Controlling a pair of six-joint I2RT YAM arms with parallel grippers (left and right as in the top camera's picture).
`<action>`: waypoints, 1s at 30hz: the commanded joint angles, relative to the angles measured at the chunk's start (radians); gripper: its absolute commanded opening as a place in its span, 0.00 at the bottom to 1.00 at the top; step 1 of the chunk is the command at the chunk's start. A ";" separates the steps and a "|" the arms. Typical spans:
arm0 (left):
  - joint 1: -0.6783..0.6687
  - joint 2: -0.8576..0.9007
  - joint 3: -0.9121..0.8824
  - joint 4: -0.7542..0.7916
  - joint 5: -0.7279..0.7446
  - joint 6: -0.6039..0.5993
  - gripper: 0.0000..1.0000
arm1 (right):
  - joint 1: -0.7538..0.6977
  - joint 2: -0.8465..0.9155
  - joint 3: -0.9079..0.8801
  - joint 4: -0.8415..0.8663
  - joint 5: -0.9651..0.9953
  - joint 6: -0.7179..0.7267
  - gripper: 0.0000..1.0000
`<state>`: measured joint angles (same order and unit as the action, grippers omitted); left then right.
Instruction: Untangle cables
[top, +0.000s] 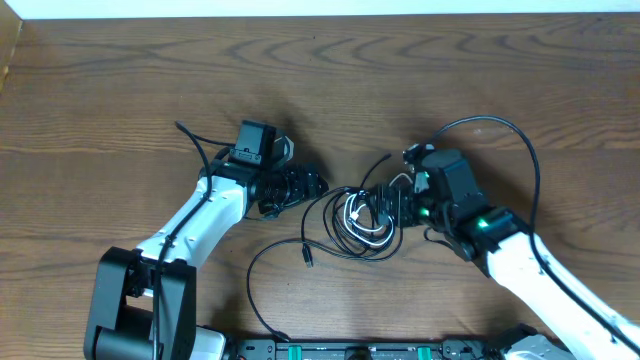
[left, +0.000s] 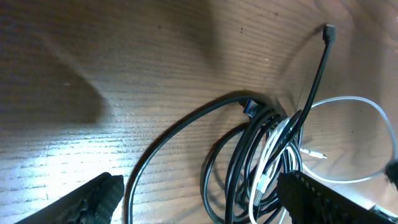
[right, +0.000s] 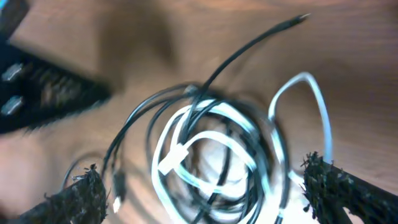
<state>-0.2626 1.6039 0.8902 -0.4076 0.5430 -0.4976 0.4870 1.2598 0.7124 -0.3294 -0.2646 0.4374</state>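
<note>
Several cables (top: 362, 222) in a loose tangle on the wooden table (top: 120, 100), between the two arms. Mostly black loops, with one whitish strand (right: 186, 149) coiled among them. Just beside the pile, the left gripper (top: 312, 185), jaws spread wide, nothing grasped. Over the pile's other edge, the right gripper (top: 395, 205), jaws equally wide, cables in view between its fingers (right: 78, 199). One black plug end (left: 328, 31) poking out free.

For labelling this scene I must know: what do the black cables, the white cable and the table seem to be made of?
Black cables: likely rubber or plastic sheath, smooth, slight sheen; they bend in soft loops. White cable: probably glossy plastic sheath, catching light. Table: wood or wood-look laminate, brown with dark grain lines; I cannot tell which.
</note>
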 joint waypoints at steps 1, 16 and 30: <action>0.005 0.005 -0.003 -0.002 -0.013 0.003 0.85 | 0.000 -0.014 0.005 -0.035 -0.169 -0.145 0.88; 0.004 0.005 -0.003 -0.003 -0.013 0.003 0.86 | 0.119 0.127 -0.002 0.091 -0.164 -0.203 0.73; 0.005 0.005 -0.003 -0.003 -0.119 0.003 0.85 | 0.201 0.291 -0.003 0.042 -0.036 -0.253 0.36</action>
<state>-0.2626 1.6039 0.8902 -0.4080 0.4522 -0.4976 0.6811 1.5406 0.7101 -0.2913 -0.3267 0.2066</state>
